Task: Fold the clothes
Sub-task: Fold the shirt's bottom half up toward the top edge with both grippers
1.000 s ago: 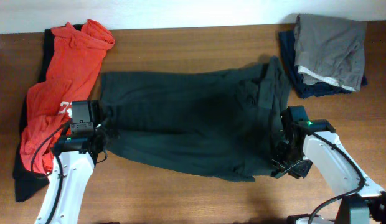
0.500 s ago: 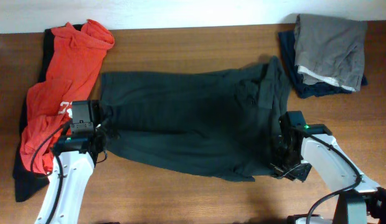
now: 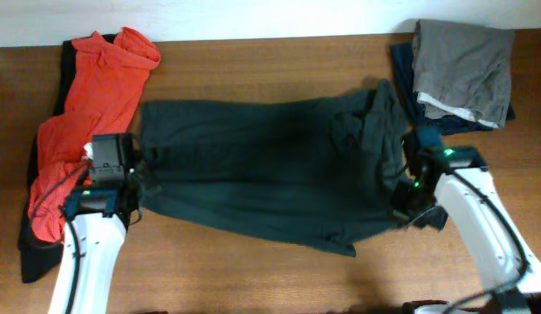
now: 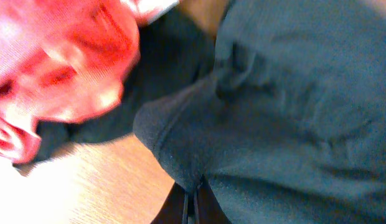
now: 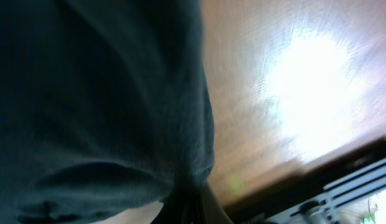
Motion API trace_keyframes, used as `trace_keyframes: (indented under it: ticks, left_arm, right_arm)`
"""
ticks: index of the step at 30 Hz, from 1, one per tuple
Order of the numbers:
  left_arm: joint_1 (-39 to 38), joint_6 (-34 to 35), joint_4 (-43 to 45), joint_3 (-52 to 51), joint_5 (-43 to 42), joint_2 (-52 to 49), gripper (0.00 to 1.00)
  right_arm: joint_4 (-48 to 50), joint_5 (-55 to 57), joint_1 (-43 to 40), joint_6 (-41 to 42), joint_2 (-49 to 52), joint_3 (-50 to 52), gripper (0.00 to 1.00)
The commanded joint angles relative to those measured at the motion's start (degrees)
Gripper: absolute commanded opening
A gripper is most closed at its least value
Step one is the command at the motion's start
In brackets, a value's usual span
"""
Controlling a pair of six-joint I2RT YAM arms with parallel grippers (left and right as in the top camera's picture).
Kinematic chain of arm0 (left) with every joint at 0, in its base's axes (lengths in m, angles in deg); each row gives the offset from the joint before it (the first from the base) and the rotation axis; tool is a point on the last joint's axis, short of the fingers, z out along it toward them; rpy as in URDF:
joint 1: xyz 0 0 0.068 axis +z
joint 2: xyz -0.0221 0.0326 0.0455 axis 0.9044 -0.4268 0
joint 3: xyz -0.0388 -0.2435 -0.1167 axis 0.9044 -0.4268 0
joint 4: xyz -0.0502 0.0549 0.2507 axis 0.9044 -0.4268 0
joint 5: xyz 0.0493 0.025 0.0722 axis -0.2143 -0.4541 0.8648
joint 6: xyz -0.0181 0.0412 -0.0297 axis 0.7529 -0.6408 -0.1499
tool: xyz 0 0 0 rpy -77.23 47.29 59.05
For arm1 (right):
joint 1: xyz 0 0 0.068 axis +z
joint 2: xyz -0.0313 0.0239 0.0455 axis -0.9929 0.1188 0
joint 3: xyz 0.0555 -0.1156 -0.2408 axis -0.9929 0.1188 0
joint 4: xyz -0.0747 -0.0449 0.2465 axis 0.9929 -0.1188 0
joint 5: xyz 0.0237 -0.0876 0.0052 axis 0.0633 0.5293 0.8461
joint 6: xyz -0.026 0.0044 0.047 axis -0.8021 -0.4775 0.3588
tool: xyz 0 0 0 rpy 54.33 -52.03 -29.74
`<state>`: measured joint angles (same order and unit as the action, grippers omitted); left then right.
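A dark charcoal T-shirt [image 3: 253, 174] lies spread across the middle of the table, no lettering showing. My left gripper [image 3: 138, 174] is shut on a pinched fold at its left edge; the left wrist view shows that fold [image 4: 180, 143] bunched in the gripper [image 4: 194, 202]. On the shirt's right edge my right gripper [image 3: 401, 187] is shut too, and in the right wrist view the cloth [image 5: 99, 93] hangs bunched from the gripper [image 5: 190, 199]. A red T-shirt [image 3: 87, 122] lies crumpled at the far left, beside my left arm, and shows blurred in the left wrist view [image 4: 62, 68].
A folded stack of grey and navy clothes [image 3: 462, 74] sits at the back right corner. A black garment [image 3: 35, 253] lies under the red one along the left edge. Bare wood runs along the front edge [image 3: 253, 279].
My right gripper has closed on the shirt's right edge and moved toward the back. The left gripper, still shut on the left edge, has shifted back slightly, and the shirt's near hem has been drawn along.
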<state>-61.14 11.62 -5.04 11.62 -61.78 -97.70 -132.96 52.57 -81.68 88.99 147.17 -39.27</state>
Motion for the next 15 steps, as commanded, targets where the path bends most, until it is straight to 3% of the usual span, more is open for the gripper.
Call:
trace_keyframes:
  ticks: [1,15]
  left_arm:
    - [0.0,-2.3,-0.4,3.3,5.6,3.1,0.01]
    - [-0.1,-2.4,-3.5,3.4,8.4,8.9,0.01]
  right_arm:
    - [-1.7,2.5,0.3,-5.5,-1.8,-7.1,0.04]
    - [-9.4,2.0,-8.1,-12.0,-5.1,-13.0,0.04]
